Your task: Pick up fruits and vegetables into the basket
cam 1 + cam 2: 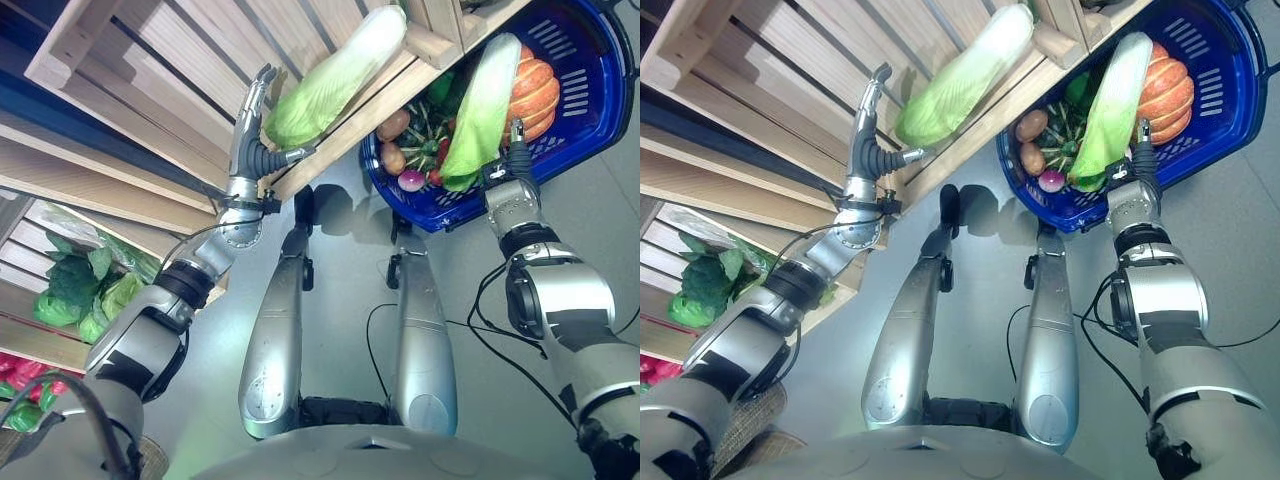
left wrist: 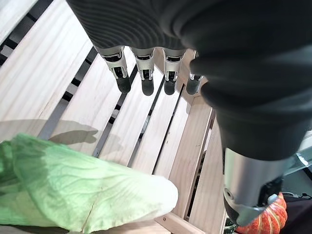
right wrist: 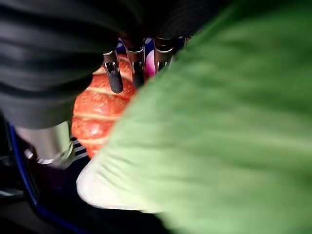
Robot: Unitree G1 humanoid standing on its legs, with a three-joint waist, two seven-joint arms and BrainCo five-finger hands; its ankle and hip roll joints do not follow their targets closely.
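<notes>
Basket (image 1: 585, 60): deep blue, slotted walls.
Pumpkin (image 1: 533, 88): orange, ribbed, paler grooves between ribs.
Cabbage in basket (image 1: 482, 105): white stalk end, fading to pale green, then brighter green at leaf end.
Cabbage on shelf (image 1: 335, 78): same white-to-light-green fade, fine veins on leaves.
Shelf (image 1: 190, 70): pale wood slats, dark gaps between.
Potatoes (image 1: 392, 125): reddish brown.
Radish (image 1: 411, 180): pink-purple.
Leafy greens (image 1: 75, 290) in lower crate: dark and mid green.
Floor (image 1: 340, 300): plain grey.

Likely a produce shop, slatted wooden crates (image 1: 150, 70) of greens (image 1: 75, 290), blue shopping basket (image 1: 590, 90)
</notes>
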